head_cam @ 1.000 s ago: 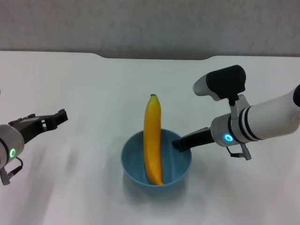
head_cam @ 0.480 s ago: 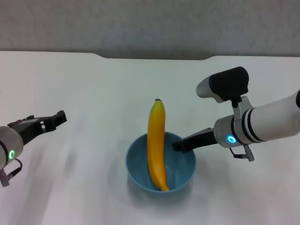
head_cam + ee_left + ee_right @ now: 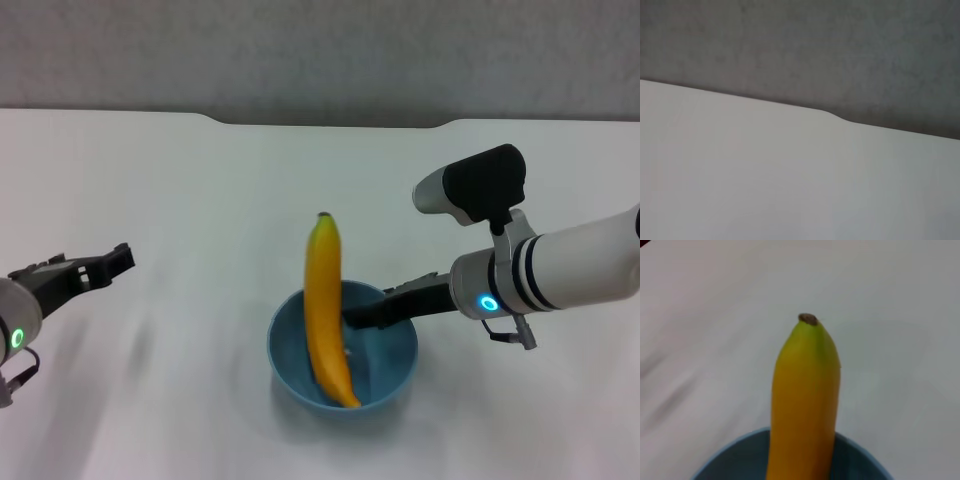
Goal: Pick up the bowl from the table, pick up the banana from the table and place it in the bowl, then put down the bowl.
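L pincer point(image 3: 122, 256): far left, low, idle | R pincer point(image 3: 352, 316): extended toward centre

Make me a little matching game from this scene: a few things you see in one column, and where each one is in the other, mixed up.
Things:
1. banana
2. bowl
3. right gripper
4. left gripper

Places:
A. resting on the white table
B. out at the robot's left side, holding nothing
C. standing in the bowl, tip poking above the rim
D. reaching over the bowl's rim, right beside the banana

Pairs: 1-C, 2-A, 3-D, 4-B
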{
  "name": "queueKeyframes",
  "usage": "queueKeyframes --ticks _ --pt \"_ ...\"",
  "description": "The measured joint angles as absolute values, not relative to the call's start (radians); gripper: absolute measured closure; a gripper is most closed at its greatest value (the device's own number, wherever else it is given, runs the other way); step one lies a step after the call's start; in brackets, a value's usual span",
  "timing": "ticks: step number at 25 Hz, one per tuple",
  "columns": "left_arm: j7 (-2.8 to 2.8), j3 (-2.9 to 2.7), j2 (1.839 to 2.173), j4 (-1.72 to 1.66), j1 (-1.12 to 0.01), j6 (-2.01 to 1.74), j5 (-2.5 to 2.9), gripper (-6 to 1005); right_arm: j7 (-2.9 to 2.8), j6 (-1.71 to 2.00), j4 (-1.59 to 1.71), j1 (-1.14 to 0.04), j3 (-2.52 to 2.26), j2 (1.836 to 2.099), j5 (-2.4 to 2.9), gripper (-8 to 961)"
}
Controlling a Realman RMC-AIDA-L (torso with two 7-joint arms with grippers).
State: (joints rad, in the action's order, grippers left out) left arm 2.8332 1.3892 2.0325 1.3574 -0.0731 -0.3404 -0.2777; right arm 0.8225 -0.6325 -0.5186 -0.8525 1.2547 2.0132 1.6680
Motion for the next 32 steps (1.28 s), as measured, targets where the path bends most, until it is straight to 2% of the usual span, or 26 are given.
queueKeyframes --ticks 2,7,12,24,32 --pt "2.833 1.391 2.033 1.358 -0.066 -0.340 -0.278 135 0.789 -0.643 -0.556 -0.829 1.256 2.012 1.705 444" --pt "2.833 1.399 2.033 1.360 -0.046 -0.319 -0.278 136 0.699 -0.675 -0.646 -0.772 1.299 2.004 1.845 203" --pt "2.833 1.402 2.033 1.360 -0.039 -0.313 -0.278 137 0.667 -0.689 -0.788 -0.681 1.397 2.004 1.979 56" --pt "2.838 1.377 2.032 1.316 0.005 -0.133 -0.268 140 0.793 -0.498 -1.150 -0.359 1.410 2.009 2.032 62" --pt "2.836 1.271 2.034 1.076 0.022 0.358 -0.229 154 0.986 -0.355 -1.095 -0.279 1.375 2.009 1.766 70"
